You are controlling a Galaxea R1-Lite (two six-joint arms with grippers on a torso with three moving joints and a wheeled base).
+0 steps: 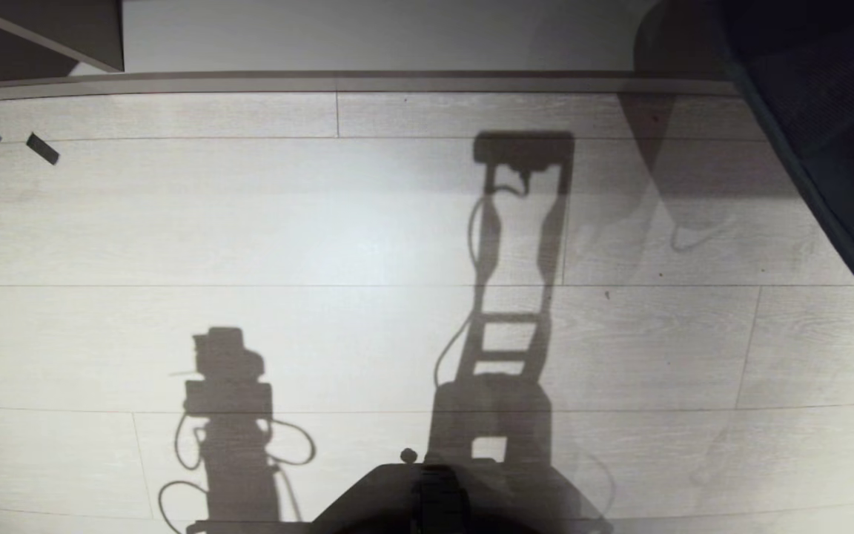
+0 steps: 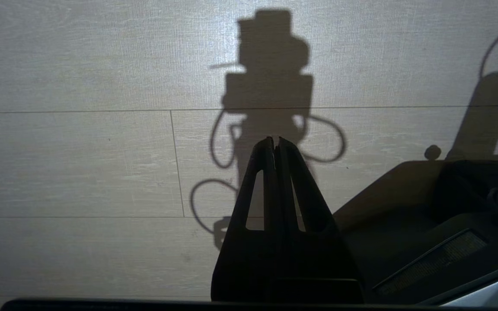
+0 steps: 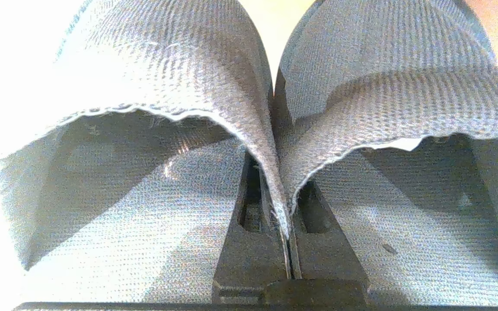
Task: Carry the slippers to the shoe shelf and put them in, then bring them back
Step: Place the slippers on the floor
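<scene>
Pale wood-grain floor planks (image 1: 368, 245) run up to a dark baseboard strip, crossed by the robot's own shadows. The right gripper (image 3: 290, 242) is clenched on the slippers (image 3: 275, 129), pinching the inner edges of both woven straps together, so the pair hangs side by side off the floor; in the head view one dark slipper shows at the upper right. This looks like the carrying step; next comes driving to the shelf. The left gripper (image 2: 275, 142) hangs closed and empty.
</scene>
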